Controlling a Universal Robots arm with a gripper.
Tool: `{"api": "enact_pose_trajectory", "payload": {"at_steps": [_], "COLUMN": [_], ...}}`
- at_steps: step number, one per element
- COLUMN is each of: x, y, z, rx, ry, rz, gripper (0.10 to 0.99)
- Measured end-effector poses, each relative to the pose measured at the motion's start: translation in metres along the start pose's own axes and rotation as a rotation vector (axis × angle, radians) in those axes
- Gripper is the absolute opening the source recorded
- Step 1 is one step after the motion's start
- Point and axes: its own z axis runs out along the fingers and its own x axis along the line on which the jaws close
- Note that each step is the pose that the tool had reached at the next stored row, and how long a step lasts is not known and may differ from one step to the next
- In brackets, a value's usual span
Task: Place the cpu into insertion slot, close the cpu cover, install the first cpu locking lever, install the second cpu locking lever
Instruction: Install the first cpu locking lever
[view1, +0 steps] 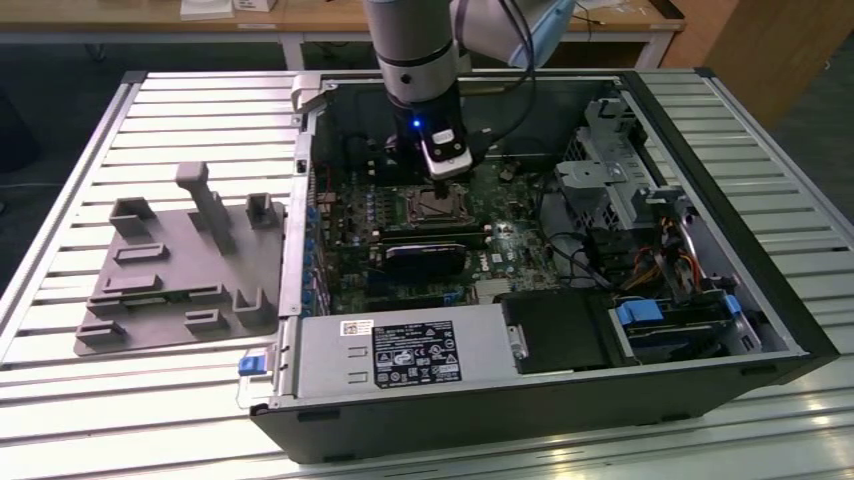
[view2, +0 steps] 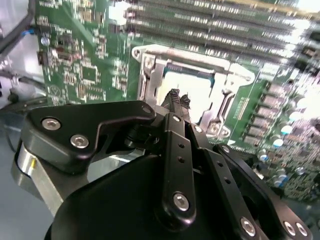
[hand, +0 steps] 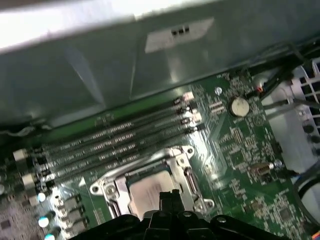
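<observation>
gripper (view2: 178, 97) narrow, tips near-touching, holds nothing, just above cpu (hand: 146, 189) | cpu seated in slot (view1: 434, 205), on mobo (view2: 90, 65) | cover (view2: 150, 75) seems down round cpu, angle poor | tips pinched prob. to press, not grasp

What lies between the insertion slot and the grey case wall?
In the first wrist view, long memory slots lie between the insertion slot and the case wall.
</observation>
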Motion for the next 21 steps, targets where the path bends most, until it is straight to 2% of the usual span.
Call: {"api": "enact_pose_trajectory", "payload": {"at_steps": [4,6,8,14,21], "x": [-0.0020,-0.0024,-0.0024,-0.0027,-0.0059], "y": [-0.0050,-0.0053,-0.0054,-0.0052,-0.0030], "z": [-0.0002,0.0000,-0.0001,-0.0017,-0.0190], "rx": [0.014,0.024,0.027,0.026,0.024], "ry": [0.0006,0.0122,0.0166,0.0205,0.0214], "rz": [-0.002,-0.003,-0.003,-0.019,-0.027], "gripper": [0.102,0.102,0.102,0.102,0.102]}}
